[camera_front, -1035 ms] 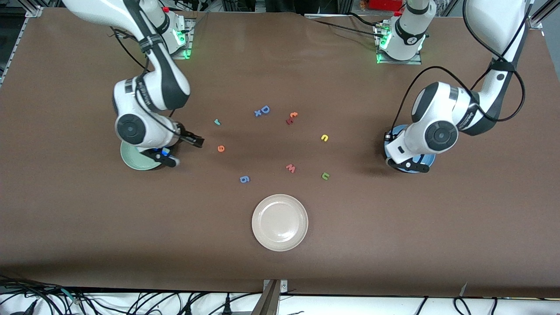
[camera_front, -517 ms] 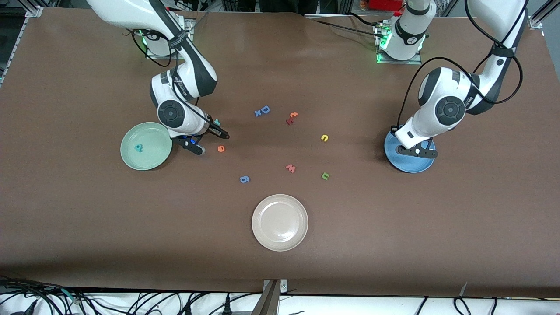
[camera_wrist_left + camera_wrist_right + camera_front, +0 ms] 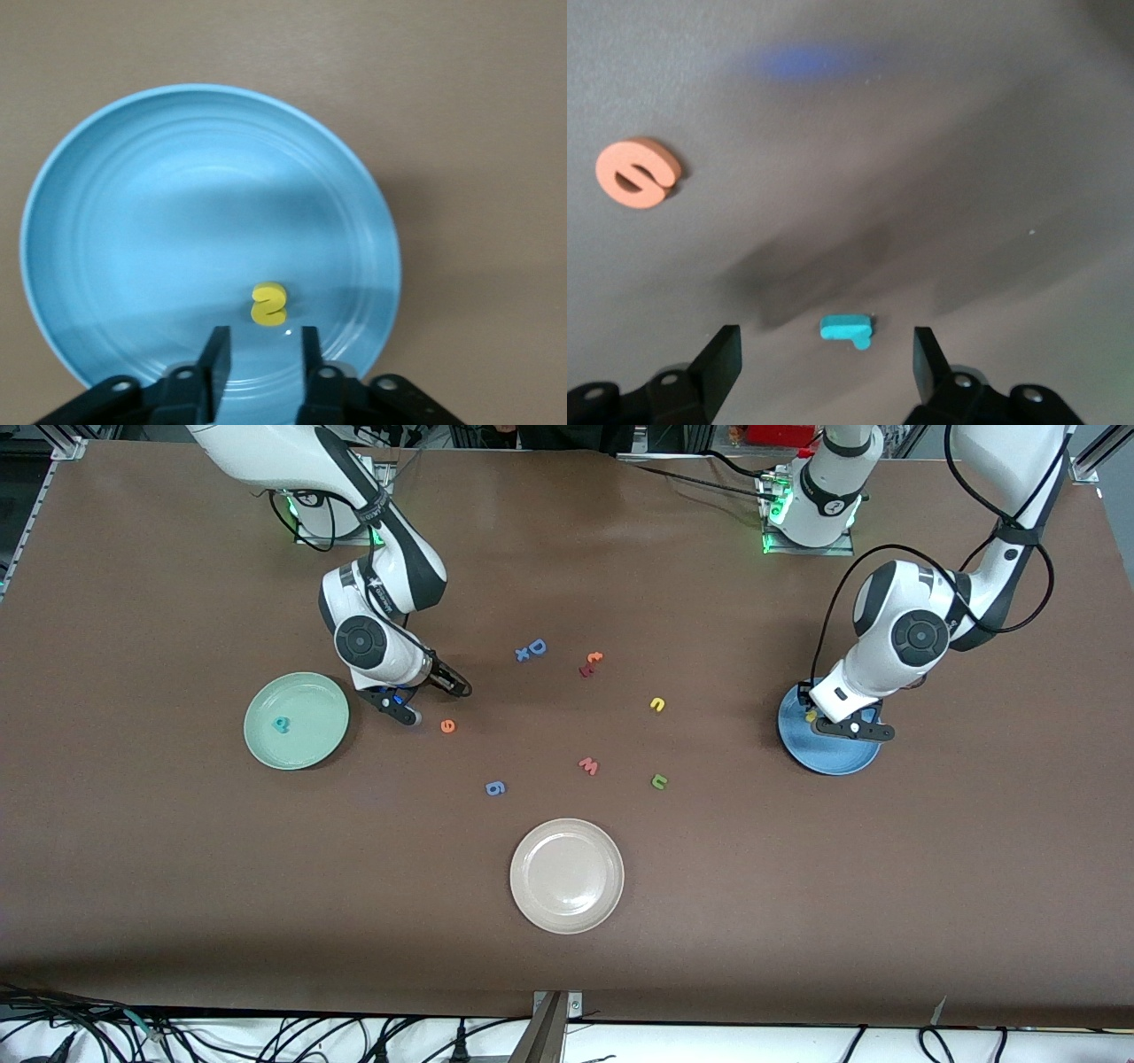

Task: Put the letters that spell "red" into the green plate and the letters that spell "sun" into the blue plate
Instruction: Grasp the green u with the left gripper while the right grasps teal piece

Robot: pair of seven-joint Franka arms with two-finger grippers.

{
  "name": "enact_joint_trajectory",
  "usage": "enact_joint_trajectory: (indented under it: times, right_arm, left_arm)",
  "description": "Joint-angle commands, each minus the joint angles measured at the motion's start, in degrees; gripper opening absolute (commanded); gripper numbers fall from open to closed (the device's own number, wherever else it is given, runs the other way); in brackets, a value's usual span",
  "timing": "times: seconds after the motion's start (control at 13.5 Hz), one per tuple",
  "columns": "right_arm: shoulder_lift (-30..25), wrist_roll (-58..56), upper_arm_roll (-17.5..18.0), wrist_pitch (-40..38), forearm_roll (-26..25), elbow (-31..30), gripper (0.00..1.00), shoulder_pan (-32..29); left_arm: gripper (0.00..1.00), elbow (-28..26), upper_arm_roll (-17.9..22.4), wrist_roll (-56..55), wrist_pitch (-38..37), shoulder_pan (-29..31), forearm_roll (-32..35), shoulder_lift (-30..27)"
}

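Hovering over the blue plate (image 3: 828, 755) at the left arm's end of the counter (image 3: 797, 921), the left gripper (image 3: 260, 345) has its fingers parted a little with nothing between them. The small yellow s (image 3: 268, 304) lies flat in the plate just ahead of those fingertips, about halfway out to the rim; in the front view it is only a yellow speck (image 3: 811, 715) by the arm's wrist.

The right gripper (image 3: 826, 354) hangs low over bare counter between the green plate (image 3: 266, 737) and the orange e (image 3: 447, 726), fingers spread wide and released. The teal r (image 3: 847, 329) lies on the counter midway between the two fingers, untouched as far as the wrist view shows. The orange e (image 3: 637, 173) lies near it, apart from the gripper. From the front camera the r is hidden by the gripper (image 3: 431, 695).

The teal d (image 3: 282, 725) lies in the green plate, toward its middle.

The yellow u (image 3: 657, 704) and the green n (image 3: 658, 781) lie on the open counter toward the left arm's end, the n nearer the front camera. Among them lie the pinkish-red w (image 3: 589, 765), the blue g (image 3: 496, 787), the blue D and x (image 3: 531, 649) and the orange and red letter pair (image 3: 590, 663). The cream-white plate (image 3: 567, 875) lies nearest the front camera.
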Motion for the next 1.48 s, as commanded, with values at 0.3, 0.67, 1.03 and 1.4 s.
enact_joint_trajectory:
  times: [0.3,0.67,1.03,1.4]
  right_arm:
    - [-0.66,0.83,1.08,9.21,0.83,-5.25,0.77,-0.53]
    - [-2.15,0.83,1.26,9.12,0.83,-7.53,0.70,-0.53]
    - [-2.24,0.74,1.43,9.12,0.83,-8.42,0.57,-0.53]
    - [-2.07,-0.22,1.43,9.30,0.83,-8.51,0.53,-0.53]
  left_arm:
    - [1.00,10.61,-1.54,-13.24,-1.10,-8.82,0.34,5.34]
    - [1.00,25.11,-1.54,-26.37,-1.37,-17.98,0.34,16.77]
    - [1.00,35.49,-1.28,-30.32,-5.93,-21.68,-6.25,24.16]
    - [1.00,42.09,-1.11,-49.45,-7.87,-24.40,-6.25,28.73]
